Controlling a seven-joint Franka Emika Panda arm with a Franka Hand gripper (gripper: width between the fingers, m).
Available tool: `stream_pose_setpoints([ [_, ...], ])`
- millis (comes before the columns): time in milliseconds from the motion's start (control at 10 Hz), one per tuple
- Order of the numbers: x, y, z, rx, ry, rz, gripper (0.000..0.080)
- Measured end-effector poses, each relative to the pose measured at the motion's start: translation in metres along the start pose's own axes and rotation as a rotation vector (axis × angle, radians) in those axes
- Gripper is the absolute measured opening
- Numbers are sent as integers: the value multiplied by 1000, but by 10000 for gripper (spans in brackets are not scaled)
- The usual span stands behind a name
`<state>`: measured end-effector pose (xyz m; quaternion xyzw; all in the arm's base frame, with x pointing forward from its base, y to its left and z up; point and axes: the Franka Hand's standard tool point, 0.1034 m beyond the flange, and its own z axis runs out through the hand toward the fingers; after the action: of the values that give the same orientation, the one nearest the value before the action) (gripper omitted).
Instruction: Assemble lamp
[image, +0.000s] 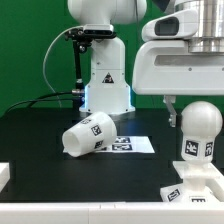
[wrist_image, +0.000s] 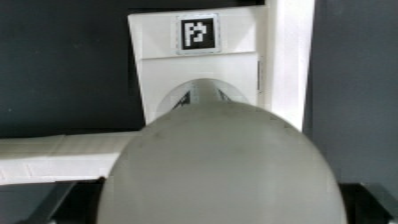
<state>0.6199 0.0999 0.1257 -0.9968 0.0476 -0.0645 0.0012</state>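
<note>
The rounded white bulb (image: 200, 132) stands upright on the flat lamp base (image: 190, 192) at the exterior view's right, with a tag on its front. My gripper (image: 196, 116) comes down over the bulb's top. One light grey finger (image: 172, 110) lies against the bulb's left side and the other is hidden; the jaws look shut on the bulb. In the wrist view the bulb (wrist_image: 214, 165) fills the near centre between the fingertips, with the tagged base (wrist_image: 196, 55) beyond it. The tapered shade (image: 88, 136) lies on its side at mid-table, apart from the gripper.
The marker board (image: 138, 146) lies flat right behind the shade. The robot's white body (image: 105, 80) stands at the back centre with a cable at its left. A white block (image: 3, 178) sits at the front left table edge.
</note>
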Motion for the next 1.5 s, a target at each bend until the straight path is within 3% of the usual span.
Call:
stream_pose_setpoints([
  [300,0,0,0,0,1,256,573],
  [600,-1,1,1,6,-20,700,573],
  [900,1,8,1,74,-72,1208,574],
  [1200,0,8,2,77,-77,1210,576],
  [1300,-1,8,2,59,-84,1108,670],
  [1400,-2,7,1,26,-109,893,694],
  [1500,0,2,2,25,-120,707,698],
])
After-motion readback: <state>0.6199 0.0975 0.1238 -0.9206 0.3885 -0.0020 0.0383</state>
